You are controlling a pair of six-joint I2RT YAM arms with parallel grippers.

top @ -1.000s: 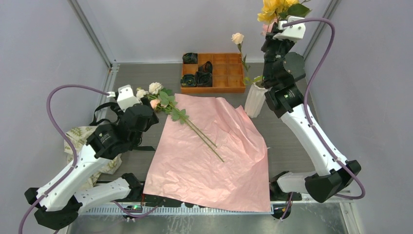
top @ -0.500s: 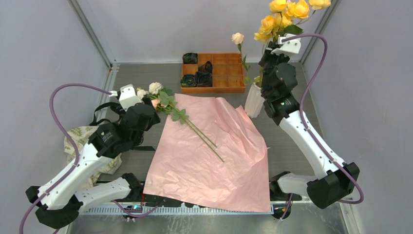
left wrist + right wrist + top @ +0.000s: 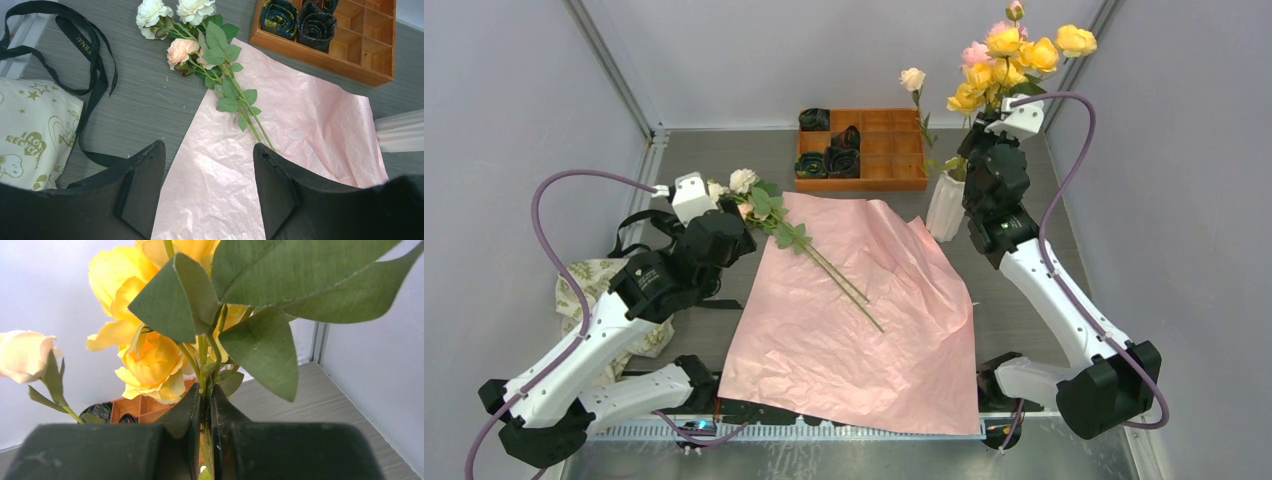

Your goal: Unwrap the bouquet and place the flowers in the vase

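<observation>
From above, the right arm (image 3: 1024, 265) covers the yellow roses' (image 3: 1009, 60) lower stems and the vase's (image 3: 944, 210) 3 o'clock side; the right wrist view's 12 o'clock edge crops one bloom.

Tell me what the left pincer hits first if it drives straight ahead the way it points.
Most likely the pink paper, near its left edge: the open left pincer aims down at it. The loose roses lie just beyond; depth is unclear.

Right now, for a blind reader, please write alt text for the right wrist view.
The right claw is shut on the green stems of yellow roses with large leaves. A pale rose stands at left; an orange tray lies behind.
</observation>
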